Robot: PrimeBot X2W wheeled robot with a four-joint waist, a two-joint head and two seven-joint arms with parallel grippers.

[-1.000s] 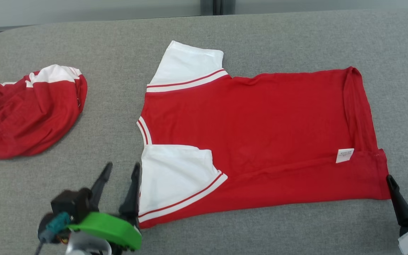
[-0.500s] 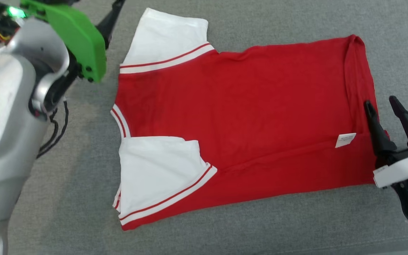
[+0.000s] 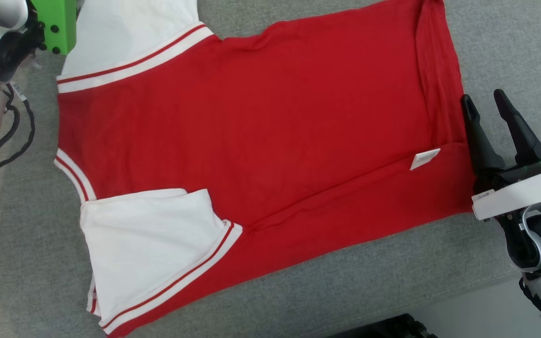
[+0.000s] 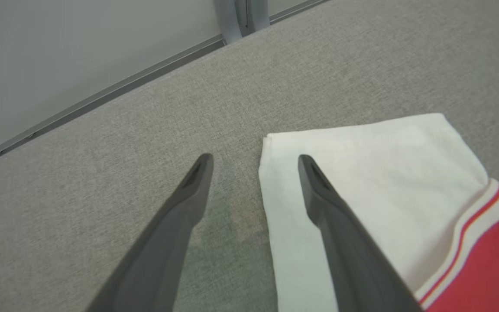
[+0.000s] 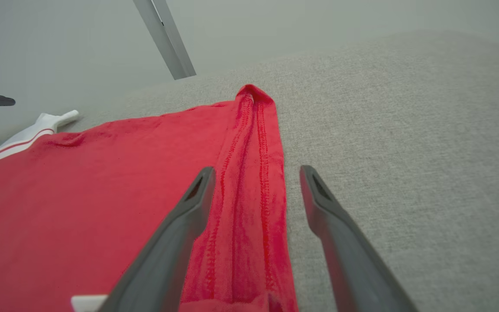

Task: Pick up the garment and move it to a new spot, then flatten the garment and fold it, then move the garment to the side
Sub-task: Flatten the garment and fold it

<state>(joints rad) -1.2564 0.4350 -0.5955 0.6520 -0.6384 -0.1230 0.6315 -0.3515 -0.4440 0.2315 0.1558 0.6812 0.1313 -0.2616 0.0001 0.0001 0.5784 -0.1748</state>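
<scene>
The garment, a red T-shirt with white sleeves, lies on the grey table with its near side and near sleeve folded in over the body, collar to the left and hem to the right. My left gripper is open above the far white sleeve; one finger hangs over the sleeve's edge, the other over bare table. In the head view its green wrist sits at the top left. My right gripper is open at the hem. In the right wrist view the gripper straddles the folded red hem edge, holding nothing.
A white label sticks out near the hem. The table's front edge runs past the lower right, with a dark object below it. A black cable hangs from my left arm. Pale wall and a grey post stand behind the table.
The camera has leaned forward and the crumpled red garment at the left has left view. My left arm swung from the near sleeve to the far sleeve. My right gripper advanced to the hem.
</scene>
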